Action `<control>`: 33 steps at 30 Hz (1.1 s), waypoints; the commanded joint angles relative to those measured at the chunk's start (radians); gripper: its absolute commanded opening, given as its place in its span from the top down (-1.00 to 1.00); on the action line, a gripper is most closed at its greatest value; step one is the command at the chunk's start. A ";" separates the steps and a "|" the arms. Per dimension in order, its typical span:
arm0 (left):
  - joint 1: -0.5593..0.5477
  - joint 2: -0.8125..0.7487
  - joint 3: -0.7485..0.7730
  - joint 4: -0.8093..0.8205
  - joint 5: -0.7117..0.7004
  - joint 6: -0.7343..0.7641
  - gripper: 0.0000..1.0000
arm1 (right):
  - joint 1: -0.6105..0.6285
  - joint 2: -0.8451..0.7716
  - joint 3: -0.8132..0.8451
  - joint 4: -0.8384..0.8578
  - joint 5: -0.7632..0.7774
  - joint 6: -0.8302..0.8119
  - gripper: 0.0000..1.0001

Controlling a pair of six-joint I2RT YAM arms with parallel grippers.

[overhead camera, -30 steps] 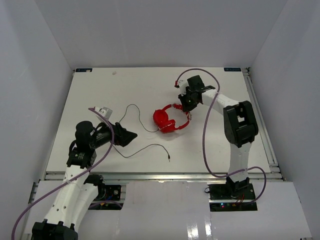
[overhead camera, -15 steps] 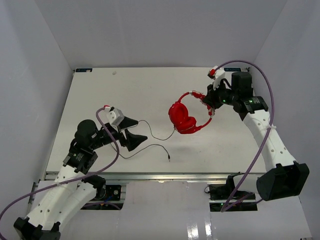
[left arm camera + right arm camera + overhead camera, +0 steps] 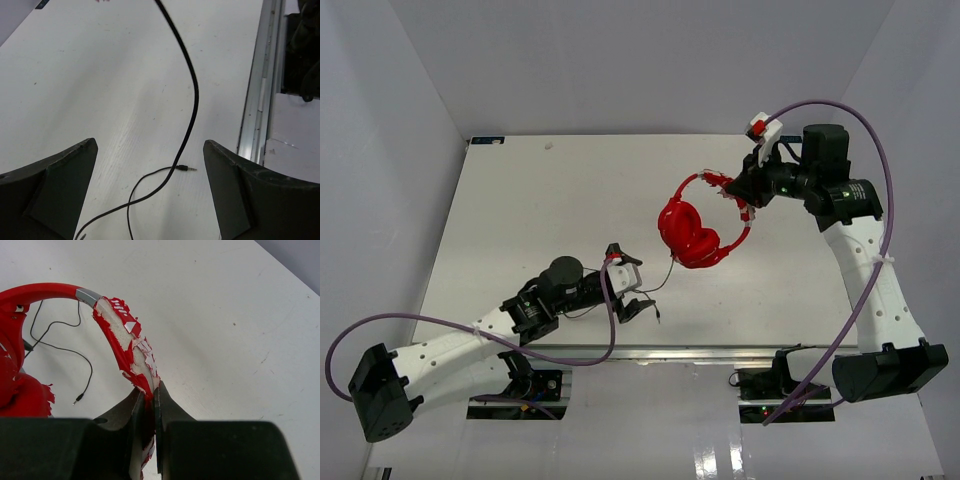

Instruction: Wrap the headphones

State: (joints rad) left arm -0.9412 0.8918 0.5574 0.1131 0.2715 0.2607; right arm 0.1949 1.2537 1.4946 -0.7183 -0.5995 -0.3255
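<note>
The red headphones (image 3: 692,232) hang above the table, earcups down. My right gripper (image 3: 744,197) is shut on their curved headband (image 3: 119,322), whose red skin is peeling to white; the fingers (image 3: 172,412) pinch it edge-on. An earcup (image 3: 17,390) shows at the left of the right wrist view. The thin dark cable (image 3: 658,280) drops from the earcups to the table, and its plug (image 3: 186,168) lies near the front edge. My left gripper (image 3: 150,144) is open and well above the table, with the cable (image 3: 193,97) running between its fingers, untouched.
A metal rail (image 3: 257,100) runs along the table's near edge, right of the left gripper. White walls (image 3: 380,150) close in the table (image 3: 540,200) on three sides. Thick purple robot cables (image 3: 870,130) loop off both arms.
The left arm has stretched right, bringing its open gripper around the cable near the plug. The right gripper carried the headphones right and up, lifting the cable with them.
</note>
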 commanded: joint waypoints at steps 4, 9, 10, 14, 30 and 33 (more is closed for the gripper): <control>-0.004 0.005 -0.132 0.161 -0.167 0.066 -0.96 | -0.049 0.012 0.096 -0.035 -0.120 0.027 0.85; -0.004 -0.009 -0.225 0.238 -0.306 0.062 -0.96 | -0.081 0.016 0.155 -0.049 -0.172 0.064 0.85; -0.004 -0.010 -0.241 0.253 -0.336 0.060 -0.96 | -0.089 0.017 0.170 -0.057 -0.189 0.070 0.85; 0.005 0.030 -0.262 0.324 -0.373 0.053 -0.91 | -0.121 0.022 0.217 -0.082 -0.265 0.097 0.85; 0.035 0.195 -0.192 0.457 -0.347 -0.007 0.31 | -0.179 -0.013 0.199 -0.079 -0.326 0.128 0.85; 0.033 0.168 -0.214 0.475 -0.281 -0.080 0.66 | -0.181 -0.014 0.192 -0.076 -0.315 0.128 0.85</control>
State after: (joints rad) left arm -0.9108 1.0971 0.3355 0.5312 -0.0923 0.2753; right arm 0.0205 1.2696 1.6868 -0.8131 -0.8710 -0.2456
